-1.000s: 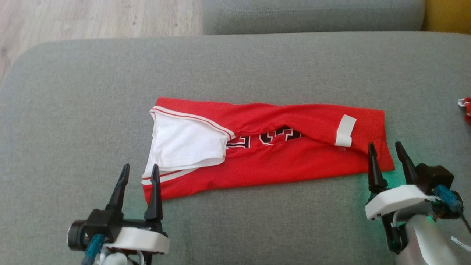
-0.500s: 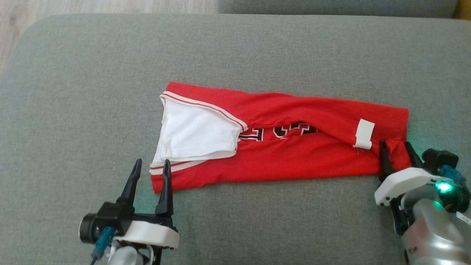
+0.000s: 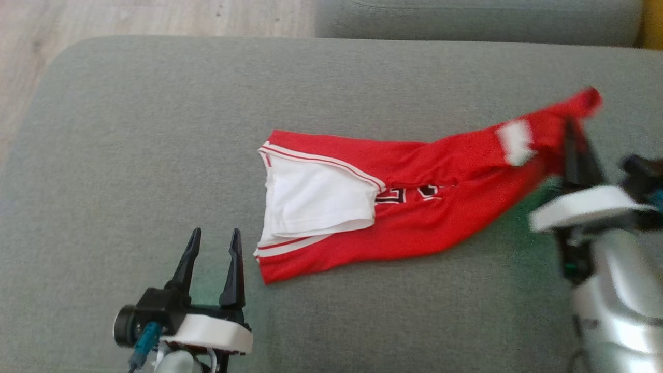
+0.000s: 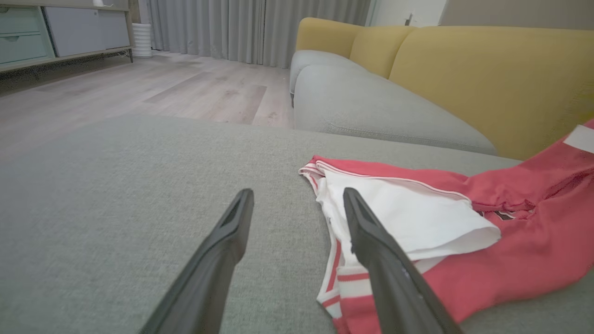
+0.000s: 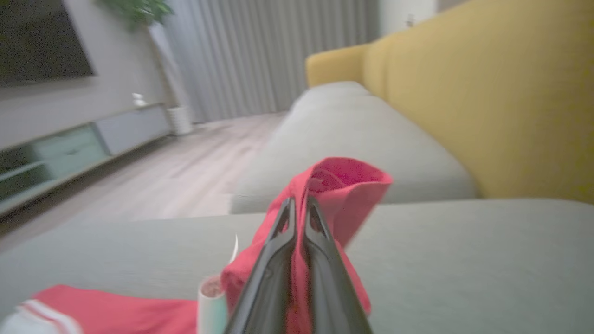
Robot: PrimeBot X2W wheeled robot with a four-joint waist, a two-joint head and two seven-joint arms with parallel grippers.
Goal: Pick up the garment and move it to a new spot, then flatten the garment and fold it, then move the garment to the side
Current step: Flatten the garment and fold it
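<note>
Over on the right: clamped tight on the far right end of the garment (image 3: 424, 228) with the right gripper (image 3: 571, 127), both dark fingers pressed together and red cloth pinched between them. Raised off the grey cushion (image 3: 155, 129) at that end, blurred, with a red corner poking up past the fingertips and the white tag (image 3: 513, 141) just to the left of them. Sloping down leftward from the grip, then lying flat on the cushion across the middle and the left end. Folded lengthwise into a long band, roughly centre of the cushion. On the left end, topped by the white sleeve (image 3: 316, 199), edged with red-white striped trim (image 3: 282, 248) above and below. Peeking out from a fold just right of the sleeve: a sliver of the black, white-edged print (image 3: 414, 192), too little to read. Down at the lower left: spread wide with the left gripper (image 3: 216, 232), nothing between the fingers, sitting just beside the garment's lower-left corner, apart from it in the head view. From the left wrist, right finger overlapping the striped hem in the picture; contact there impossible to tell. Beyond the cushion, a second grey seat (image 3: 476, 20), a yellow backrest (image 4: 487, 79) and pale wood floor (image 3: 129, 18).
</note>
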